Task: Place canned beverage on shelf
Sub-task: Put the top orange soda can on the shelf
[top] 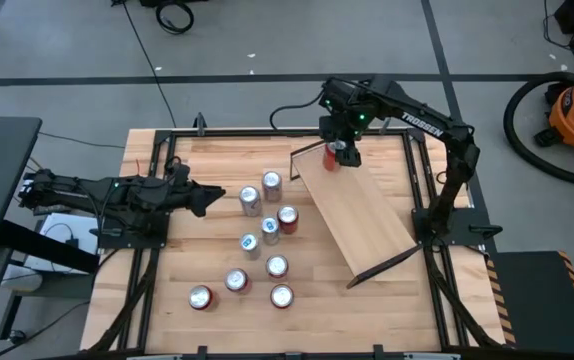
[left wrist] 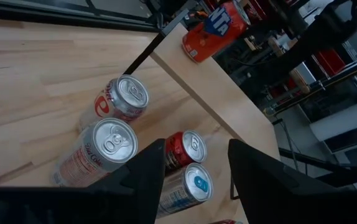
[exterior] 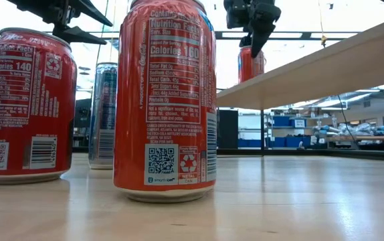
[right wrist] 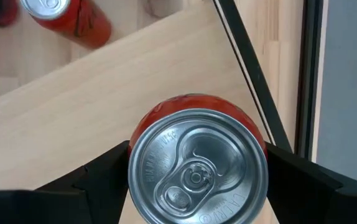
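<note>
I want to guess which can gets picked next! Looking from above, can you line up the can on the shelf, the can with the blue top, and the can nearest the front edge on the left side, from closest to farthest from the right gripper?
1. Red can on the shelf, under the right gripper.
2. Blue-topped can, mid-table.
3. Front-left can, farthest.

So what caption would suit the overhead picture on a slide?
Right end effector sets a red can on the sloped shelf; left end effector waits beside nine more cans.

two dark jointed arms (top: 407,105), white "trossen" lettering, black cables
</note>
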